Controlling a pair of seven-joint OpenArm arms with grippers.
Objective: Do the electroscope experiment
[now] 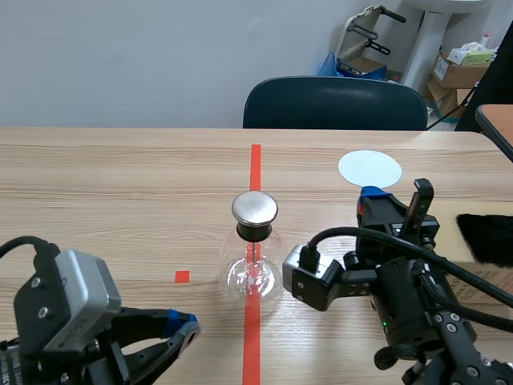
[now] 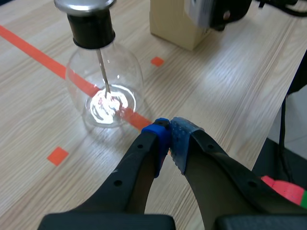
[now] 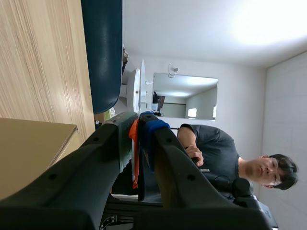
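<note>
The electroscope, a clear glass flask with a black stopper and a round metal cap, stands on the orange-red tape line at the table's middle. A thin rod hangs inside the flask. My left gripper is moving above the table, in front and left of the flask, its blue pads pressed together on nothing. My right gripper is turned on its side to the right of the flask, pointing away over the table. It is shut on a thin orange-red strip.
A white round disc lies at the back right. A black furry cloth sits on a tan box at the right edge. A dark chair stands behind the table. A person sits in the background.
</note>
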